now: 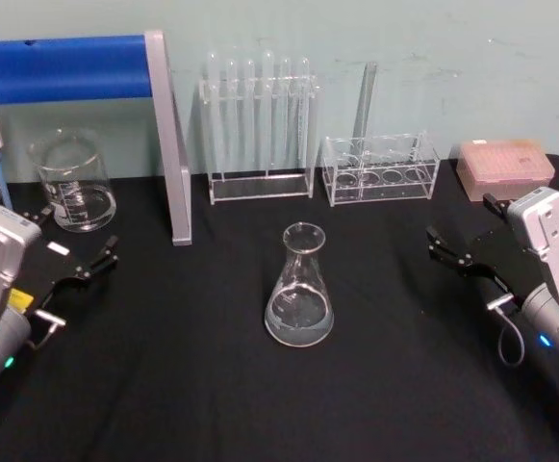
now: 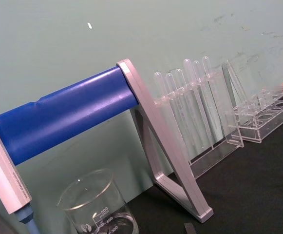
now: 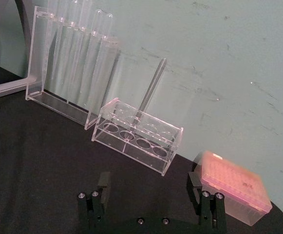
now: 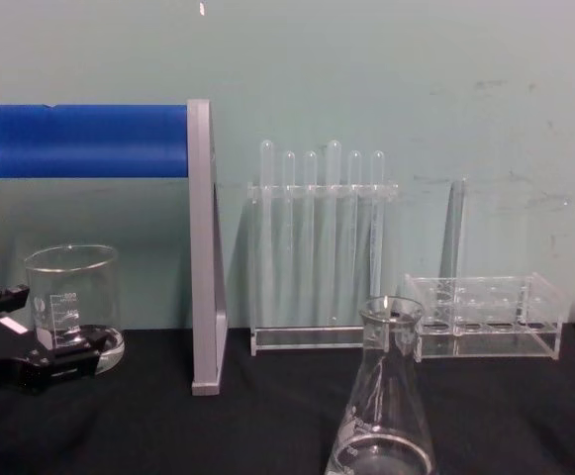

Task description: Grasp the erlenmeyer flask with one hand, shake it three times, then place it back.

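Flask point(image 1: 299, 289) stands upright on the counter point(image 1: 192, 385), off to the left of the wide-open right claw point(image 1: 464, 229), which sits nearer than the equally open left claw point(image 1: 77, 234).

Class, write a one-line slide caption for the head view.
Erlenmeyer flask standing free on the black table between the open left gripper and open right gripper.

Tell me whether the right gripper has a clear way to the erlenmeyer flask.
Probably yes: the right gripper, jaws open, sits to the right of the erlenmeyer flask, and just bare black table lies between them.
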Action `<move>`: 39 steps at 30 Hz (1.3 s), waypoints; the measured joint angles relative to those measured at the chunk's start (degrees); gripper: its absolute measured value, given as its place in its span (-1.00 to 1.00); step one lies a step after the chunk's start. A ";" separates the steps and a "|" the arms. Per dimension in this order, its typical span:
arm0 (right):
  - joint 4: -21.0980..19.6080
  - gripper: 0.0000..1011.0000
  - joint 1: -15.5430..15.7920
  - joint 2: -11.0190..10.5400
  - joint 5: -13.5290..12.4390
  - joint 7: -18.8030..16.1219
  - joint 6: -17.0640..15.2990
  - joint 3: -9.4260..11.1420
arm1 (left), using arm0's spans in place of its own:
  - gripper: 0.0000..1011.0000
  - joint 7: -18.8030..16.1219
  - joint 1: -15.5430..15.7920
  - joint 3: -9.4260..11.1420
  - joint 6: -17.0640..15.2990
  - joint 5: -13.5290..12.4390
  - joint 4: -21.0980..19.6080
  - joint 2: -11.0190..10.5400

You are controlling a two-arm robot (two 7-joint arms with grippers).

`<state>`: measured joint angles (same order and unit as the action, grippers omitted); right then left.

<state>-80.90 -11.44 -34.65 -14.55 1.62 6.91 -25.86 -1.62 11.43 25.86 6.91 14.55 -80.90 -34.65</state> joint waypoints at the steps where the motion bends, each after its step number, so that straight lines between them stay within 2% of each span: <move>1: 0.00 0.98 0.00 0.00 0.00 0.00 0.01 0.00 | 0.98 0.00 0.00 0.00 0.00 0.00 0.00 0.00; 39: 0.00 0.98 0.01 0.00 0.01 0.00 0.00 0.00 | 0.98 0.00 0.00 0.00 0.00 0.00 0.00 0.00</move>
<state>-80.90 -11.43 -34.65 -14.55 1.62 6.90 -25.86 -1.62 11.43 25.86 6.91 14.55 -80.90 -34.65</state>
